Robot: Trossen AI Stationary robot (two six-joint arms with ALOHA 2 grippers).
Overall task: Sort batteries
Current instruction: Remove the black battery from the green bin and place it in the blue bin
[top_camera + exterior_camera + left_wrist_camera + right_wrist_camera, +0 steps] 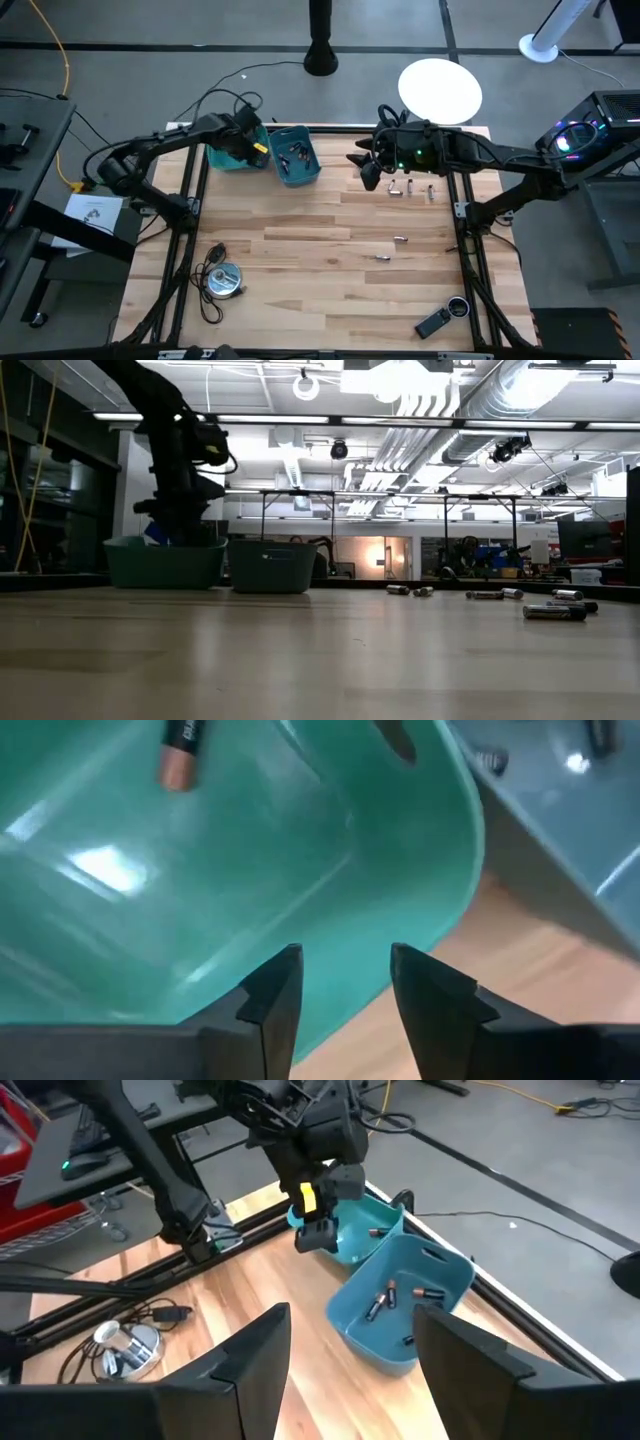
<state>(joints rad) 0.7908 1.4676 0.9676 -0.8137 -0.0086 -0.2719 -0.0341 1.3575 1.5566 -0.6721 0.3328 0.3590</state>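
Light wood-plank table [320,260] with a black metal frame [190,215] along its sides. Round silver disc [224,279] with black cable [207,300] near the table's front left; also seen in the right wrist view [128,1348]. Black rectangular gadget [433,323] with a round lens [458,306] at front right. White round disc [440,92] on the floor beyond the far edge, black stand base [320,58] beside it. Paper sheet [92,212] on the left side shelf. Yellow cable [62,70] on the floor at far left.
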